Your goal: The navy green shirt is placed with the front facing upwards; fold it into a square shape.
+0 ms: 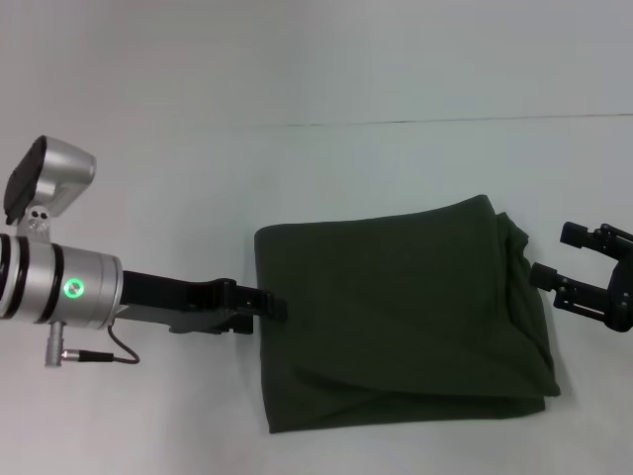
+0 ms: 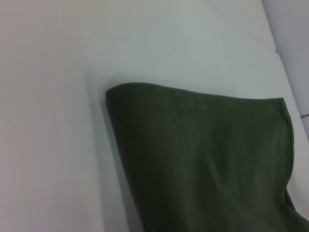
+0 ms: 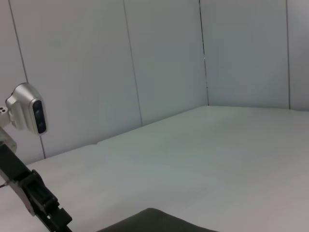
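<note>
Navy green shirt (image 1: 396,317): lies folded on the white bench (image 1: 297,178), a dark olive rectangle-like packet with plain fabric uppermost; no lettering shows.
Shape: roughly four-sided but not true; the far edge slopes, and loose layers bunch at the robot's-right side and along the near edge.
Long axis: runs left to right across the bench, slightly longer than it is deep.
Left gripper (image 1: 272,305): low over the bench at the shirt's left edge, about midway along that edge, its tips touching or just beside the cloth.
Left fingers: are apart with no cloth visibly between them; the dark tips merge with the shirt's edge, so contact cannot be told for certain.
Left wrist view: shows the shirt (image 2: 203,159) with a rounded folded corner and bare bench beside it; this arm's own fingers are not shown.
Right gripper (image 1: 564,259): just beside the shirt's right edge, near the bunched layers, not touching them.
Right fingers (image 1: 577,235): apart, holding nothing, the opening turned toward the shirt.
Right wrist view: shows a sliver of the shirt (image 3: 154,223), the bench and the left arm farther off.
Key relation: the shirt lies between the two grippers, each at one short end; the left is the closer to contact.
Judgement: folding seems nearly done; squaring the right side probably remains.
</note>
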{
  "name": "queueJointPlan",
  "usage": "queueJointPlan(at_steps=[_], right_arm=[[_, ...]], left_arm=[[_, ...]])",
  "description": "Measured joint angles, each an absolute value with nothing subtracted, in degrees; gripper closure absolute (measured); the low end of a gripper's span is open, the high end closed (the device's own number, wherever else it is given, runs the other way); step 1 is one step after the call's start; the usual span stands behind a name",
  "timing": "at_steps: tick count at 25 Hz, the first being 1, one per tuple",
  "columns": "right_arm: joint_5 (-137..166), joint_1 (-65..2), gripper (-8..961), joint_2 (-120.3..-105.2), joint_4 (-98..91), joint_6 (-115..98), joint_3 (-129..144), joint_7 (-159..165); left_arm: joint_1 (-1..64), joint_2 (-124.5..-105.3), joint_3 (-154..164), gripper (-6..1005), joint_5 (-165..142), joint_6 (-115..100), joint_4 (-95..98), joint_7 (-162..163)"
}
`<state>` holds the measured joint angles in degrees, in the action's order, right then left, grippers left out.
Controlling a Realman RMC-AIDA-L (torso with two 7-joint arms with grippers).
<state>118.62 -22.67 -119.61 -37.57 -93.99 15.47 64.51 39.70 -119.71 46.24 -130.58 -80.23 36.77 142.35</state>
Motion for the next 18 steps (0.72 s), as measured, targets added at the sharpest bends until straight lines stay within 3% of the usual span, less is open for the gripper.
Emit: queueJointPlan(at_steps=[18], right_arm=[[118.5,-22.7,137,-119.52,-37.7,-94.2,15.5,64.5]], left_arm=[[41.1,-120.76,50.4,340,-130.7,-77.1,34.8,142.4]])
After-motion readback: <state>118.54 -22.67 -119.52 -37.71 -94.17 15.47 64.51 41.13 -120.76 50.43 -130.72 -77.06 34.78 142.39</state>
